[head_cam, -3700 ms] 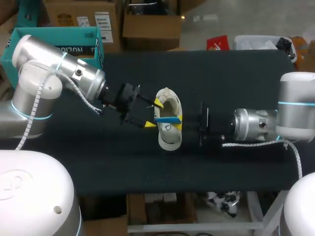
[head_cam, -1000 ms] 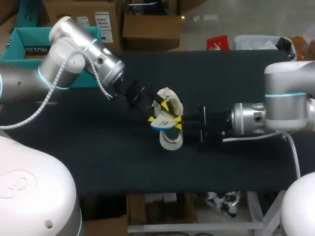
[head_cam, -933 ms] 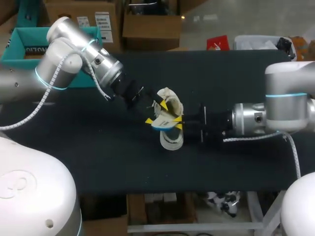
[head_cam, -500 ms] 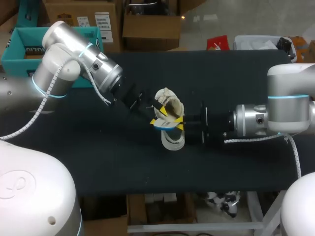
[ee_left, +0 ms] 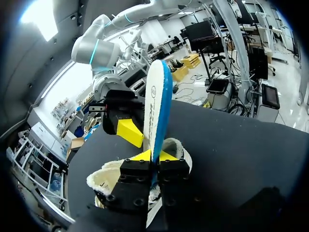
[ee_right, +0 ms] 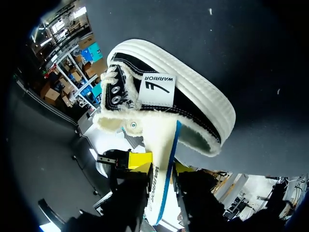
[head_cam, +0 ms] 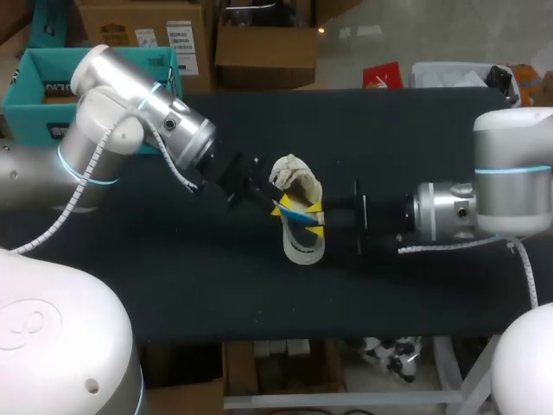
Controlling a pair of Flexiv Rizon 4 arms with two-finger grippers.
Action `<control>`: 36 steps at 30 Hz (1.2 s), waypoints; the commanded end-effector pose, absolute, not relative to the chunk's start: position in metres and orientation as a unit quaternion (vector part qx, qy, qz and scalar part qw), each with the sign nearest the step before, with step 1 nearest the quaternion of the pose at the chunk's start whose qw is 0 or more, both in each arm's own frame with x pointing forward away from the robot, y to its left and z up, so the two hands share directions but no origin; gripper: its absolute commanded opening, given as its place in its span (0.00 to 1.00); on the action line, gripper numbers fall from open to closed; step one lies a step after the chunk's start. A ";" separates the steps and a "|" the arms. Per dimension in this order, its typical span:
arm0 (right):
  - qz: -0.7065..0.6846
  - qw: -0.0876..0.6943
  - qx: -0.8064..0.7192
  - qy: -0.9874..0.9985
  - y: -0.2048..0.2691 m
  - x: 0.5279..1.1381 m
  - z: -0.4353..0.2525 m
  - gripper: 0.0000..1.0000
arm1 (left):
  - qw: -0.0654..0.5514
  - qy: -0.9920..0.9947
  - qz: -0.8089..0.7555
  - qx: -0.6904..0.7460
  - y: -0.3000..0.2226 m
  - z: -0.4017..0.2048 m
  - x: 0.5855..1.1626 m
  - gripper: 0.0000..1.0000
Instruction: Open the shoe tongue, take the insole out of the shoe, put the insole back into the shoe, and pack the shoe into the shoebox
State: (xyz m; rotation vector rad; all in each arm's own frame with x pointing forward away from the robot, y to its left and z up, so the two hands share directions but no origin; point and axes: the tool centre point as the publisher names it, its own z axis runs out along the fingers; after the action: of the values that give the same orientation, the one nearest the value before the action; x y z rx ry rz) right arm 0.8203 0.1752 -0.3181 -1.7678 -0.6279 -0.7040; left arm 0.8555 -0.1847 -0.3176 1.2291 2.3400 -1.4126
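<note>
A white shoe with a fleecy lining lies mid-table, seen side-on in the right wrist view. A white insole with a blue edge stands up out of its opening. My left gripper, coming from the left, is shut on the insole's edge, its yellow tips pinching it just above the shoe. My right gripper flanks the insole from the other side, open a little, with one fingertip against its white face. A teal shoebox stands open at far left.
The black table shows bare cloth around the shoe on all sides. My left arm crosses between the teal box and the shoe.
My left gripper has shut on the insole. My right gripper's fingers have parted slightly from it. The shoe and insole have shifted a little to the right.
</note>
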 end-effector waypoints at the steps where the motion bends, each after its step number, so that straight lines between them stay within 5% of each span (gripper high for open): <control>1: -0.293 0.520 -0.757 -0.265 0.179 0.817 -0.311 0.00 | 0.082 0.781 -0.469 0.404 -0.190 -0.321 0.850 0.00; 20: -0.281 0.510 -0.760 -0.290 0.176 0.854 -0.351 0.00 | 0.097 0.820 -0.446 0.345 -0.198 -0.344 0.883 0.00; 36: -0.297 0.460 -0.776 -0.315 0.179 0.826 -0.302 0.00 | 0.121 0.782 -0.464 0.398 -0.204 -0.314 0.852 0.00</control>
State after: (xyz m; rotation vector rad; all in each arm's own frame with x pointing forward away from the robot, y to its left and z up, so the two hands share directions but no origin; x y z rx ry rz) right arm 0.8308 0.1731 -0.3171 -1.8455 -0.7728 -0.7164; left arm 0.8631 -0.1934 -0.3163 1.1761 2.2842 -1.3778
